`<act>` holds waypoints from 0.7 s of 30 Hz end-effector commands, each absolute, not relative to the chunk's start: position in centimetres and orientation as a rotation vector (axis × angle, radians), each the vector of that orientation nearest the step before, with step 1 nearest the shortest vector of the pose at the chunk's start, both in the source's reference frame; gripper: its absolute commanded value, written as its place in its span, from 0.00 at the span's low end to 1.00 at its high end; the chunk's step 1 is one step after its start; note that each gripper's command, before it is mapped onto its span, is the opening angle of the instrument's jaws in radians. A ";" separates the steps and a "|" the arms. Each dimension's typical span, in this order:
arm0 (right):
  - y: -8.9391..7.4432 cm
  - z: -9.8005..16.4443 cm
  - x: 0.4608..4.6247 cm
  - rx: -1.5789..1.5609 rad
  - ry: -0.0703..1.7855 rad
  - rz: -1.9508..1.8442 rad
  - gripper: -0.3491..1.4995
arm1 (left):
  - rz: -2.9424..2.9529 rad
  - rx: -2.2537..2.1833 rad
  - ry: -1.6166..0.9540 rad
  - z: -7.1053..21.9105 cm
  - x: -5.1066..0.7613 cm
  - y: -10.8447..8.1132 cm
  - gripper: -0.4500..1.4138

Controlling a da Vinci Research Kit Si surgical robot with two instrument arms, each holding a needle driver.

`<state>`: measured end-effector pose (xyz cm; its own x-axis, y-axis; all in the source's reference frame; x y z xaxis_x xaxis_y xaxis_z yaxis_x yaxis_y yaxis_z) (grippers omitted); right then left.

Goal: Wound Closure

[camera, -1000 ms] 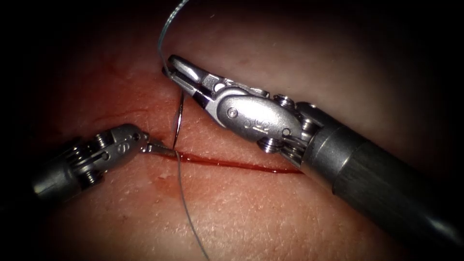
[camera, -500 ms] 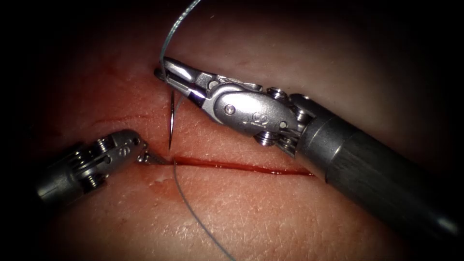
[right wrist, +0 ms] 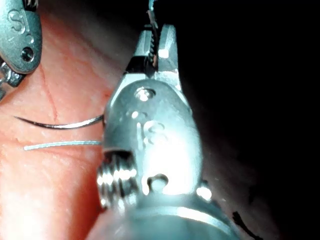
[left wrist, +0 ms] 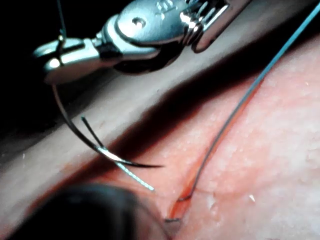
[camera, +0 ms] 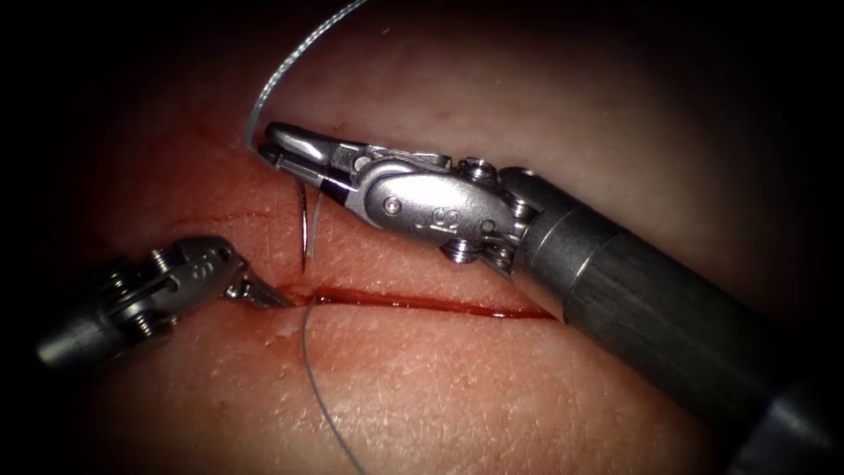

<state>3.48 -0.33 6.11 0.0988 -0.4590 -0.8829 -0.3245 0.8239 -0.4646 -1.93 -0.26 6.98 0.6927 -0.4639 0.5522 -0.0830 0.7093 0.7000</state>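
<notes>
Clamping the needle [camera: 303, 220] near its thread [camera: 264, 92] end, right tool [camera: 281, 151]; left tool [camera: 259, 295] pinching tissue [camera: 492, 387] beside the cut [camera: 422, 305]. Stiff, thin, likely slippery.

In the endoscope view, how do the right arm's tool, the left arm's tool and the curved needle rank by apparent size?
1. Right arm's silver tool, largest, though perhaps nearer the camera.
2. Left arm's silver tool.
3. Thin curved steel needle, smallest.

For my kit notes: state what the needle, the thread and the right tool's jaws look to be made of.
Needle: thin dark polished metal, probably steel, with a bright glint along its curve. Thread: fine grey-blue strand, faintly twisted, likely synthetic; fibre unclear. Right tool: bright smooth metal with mirror-like highlights, shut on the needle near its thread end, clear of the tissue.
</notes>
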 end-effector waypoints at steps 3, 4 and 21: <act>-0.2 6.1 3.55 -0.665 1.498 -0.117 0.00 | -0.237 0.758 -0.797 6.9 -1.97 -0.2 0.00; -0.3 6.1 3.56 -0.664 1.496 -0.120 0.00 | -0.237 0.758 -0.797 6.9 -1.97 -0.2 0.00; -0.3 6.1 3.51 -0.647 1.461 -0.150 0.00 | -0.171 0.468 -0.785 7.0 -2.11 0.2 0.00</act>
<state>3.46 -0.42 6.17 0.1363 -0.4643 -0.8751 -0.2830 0.8283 -0.4835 -2.07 0.16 7.03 0.7097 -0.3033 0.6359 -0.0286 0.8894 0.4562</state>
